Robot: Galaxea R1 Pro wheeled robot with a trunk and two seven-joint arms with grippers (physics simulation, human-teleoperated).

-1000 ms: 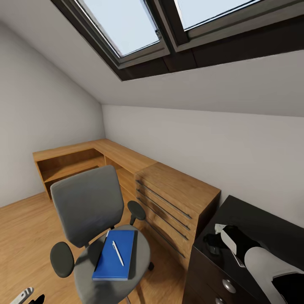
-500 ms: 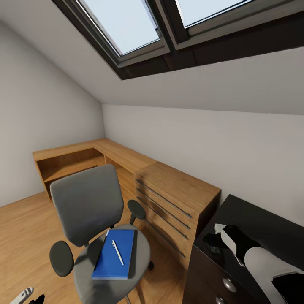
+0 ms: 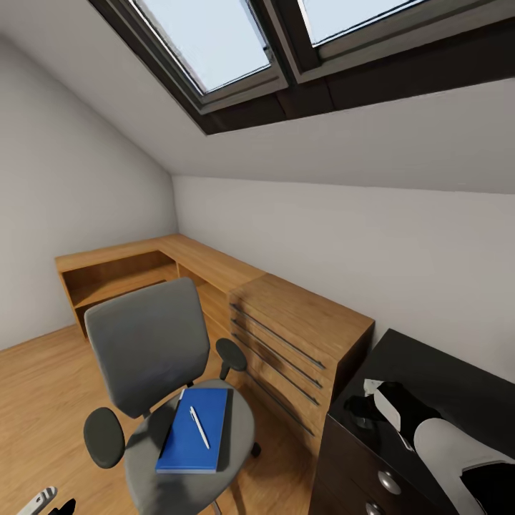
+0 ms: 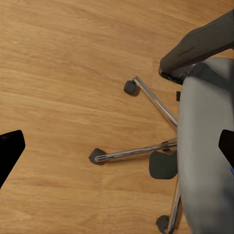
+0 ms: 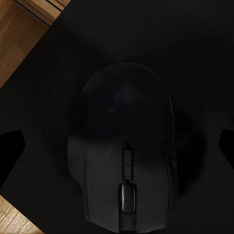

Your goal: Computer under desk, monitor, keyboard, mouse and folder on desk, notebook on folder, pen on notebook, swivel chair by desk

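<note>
The swivel chair stands on the wooden floor, well apart from the wall and to the left of the black desk. Its seat carries the blue folder, which lies flat with one long edge near the seat's right rim. A thin dark edge shows along the folder's left side; whether this is the notebook cannot be told. The white pen lies aslant on top of the folder.

The light wooden chest with bar handles stands between the chair and the desk, its side touching or just beside the desk's end. A low wooden shelf unit runs on from it into the corner; its open compartments appear empty.

The desk's front shows round-knobbed drawers, shut. The mouse sits on the desk top, near a corner where floor shows past the edge.

Right gripper: it hangs over the mouse with fingertips spread wide to either side, not touching it, and holds nothing. In the head view the right arm reaches over the desk's near end.

Left gripper: its fingers are parted wide and hold nothing. It is low beside the chair, looking down at the chrome star base and casters. Open floor lies to the chair's left and front.
</note>
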